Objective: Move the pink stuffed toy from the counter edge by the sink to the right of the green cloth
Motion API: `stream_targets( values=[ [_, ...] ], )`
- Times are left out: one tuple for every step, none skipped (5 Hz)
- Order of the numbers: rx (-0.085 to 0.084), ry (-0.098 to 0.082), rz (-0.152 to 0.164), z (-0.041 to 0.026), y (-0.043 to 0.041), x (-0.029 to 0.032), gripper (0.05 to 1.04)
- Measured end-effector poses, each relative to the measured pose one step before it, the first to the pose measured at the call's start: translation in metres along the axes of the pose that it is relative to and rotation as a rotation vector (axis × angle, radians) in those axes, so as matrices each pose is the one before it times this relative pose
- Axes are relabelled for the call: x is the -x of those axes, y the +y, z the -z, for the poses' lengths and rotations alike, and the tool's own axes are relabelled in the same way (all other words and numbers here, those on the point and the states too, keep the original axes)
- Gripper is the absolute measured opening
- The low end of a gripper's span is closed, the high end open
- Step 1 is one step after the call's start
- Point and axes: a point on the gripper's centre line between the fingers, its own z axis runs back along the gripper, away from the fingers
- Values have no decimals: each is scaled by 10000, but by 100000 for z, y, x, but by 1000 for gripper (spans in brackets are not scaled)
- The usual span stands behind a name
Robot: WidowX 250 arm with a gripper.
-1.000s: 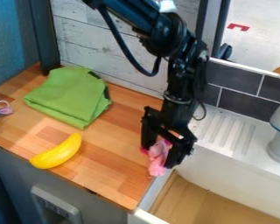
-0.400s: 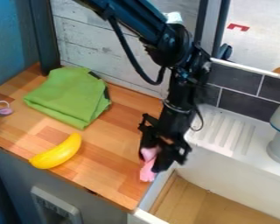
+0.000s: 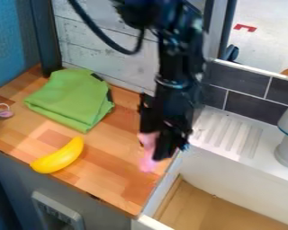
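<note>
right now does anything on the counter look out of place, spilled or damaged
Nothing looks spilled. The wooden counter has a dark mark breaking its front edge, perhaps a chip, and the yellow banana lies with one end right at that edge.

Folded cloth point(image 3: 72, 99) in plain lime green with a black edge patch; curved banana point(image 3: 58, 156) in bright yellow; soft item point(image 3: 147, 152) in light pink; wooden counter point(image 3: 120, 183) in patchwork orange and tan blocks; rectangular wall tiles point(image 3: 249, 106) in dark grey with pale grid lines.

no readable text, labels, numbers, signs
</note>
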Motion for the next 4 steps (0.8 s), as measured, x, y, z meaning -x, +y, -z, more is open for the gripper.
stream_targets(
  values=[
    [-468, 209, -620, -232, 3792, 1588, 533],
    [-908, 898, 557, 292, 2395, -511, 533],
    [-199, -186, 142, 804, 2547, -1588, 533],
    [406, -63, 214, 638, 1565, -2548, 533]
  ],
)
